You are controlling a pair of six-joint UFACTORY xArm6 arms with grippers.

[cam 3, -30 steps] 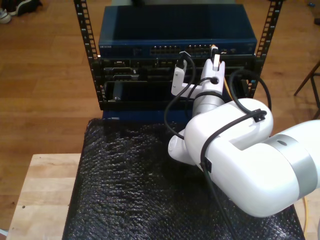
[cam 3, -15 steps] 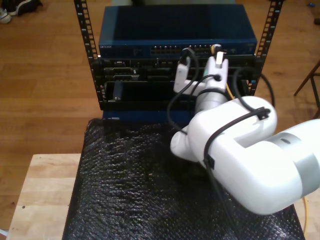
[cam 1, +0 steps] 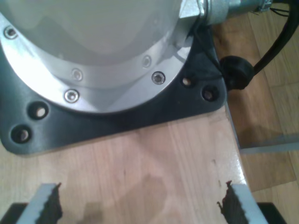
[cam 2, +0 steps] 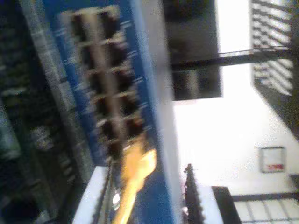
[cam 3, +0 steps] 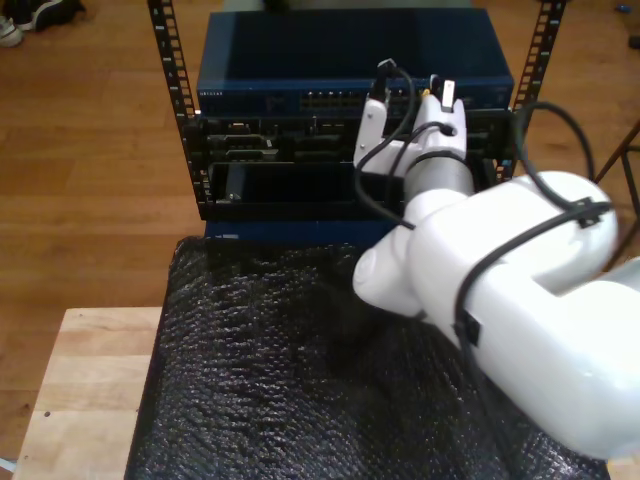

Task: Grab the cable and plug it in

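Second wrist view was motion-blurred; my second gripper (cam 2: pixel 148 196) had its fingers (cam 2: pixel 195 198) clenched on the cable (cam 2: pixel 133 175), the yellow-orange plug end sticking out from between them and sitting just beside, perhaps touching, the lowest ports of the blue network switch (cam 2: pixel 117 88). Whether the plug was actually seated in a port could not be told. In the exterior view the same gripper (cam 3: pixel 437 95) was raised to the port row on the switch (cam 3: pixel 350 60) front, towards the exterior view's right of the rack (cam 3: pixel 200 170), with a black robot cable (cam 3: pixel 375 190) looping off the white arm (cam 3: pixel 520 290) over the black bubble-wrap mat (cam 3: pixel 260 370). First wrist view: my first gripper (cam 1: pixel 140 205) stood with fingers (cam 1: pixel 46 207) released and wide apart, nothing between them, over a light wooden surface (cam 1: pixel 154 163) beside a black base plate (cam 1: pixel 117 116) carrying a bolted metal flange.
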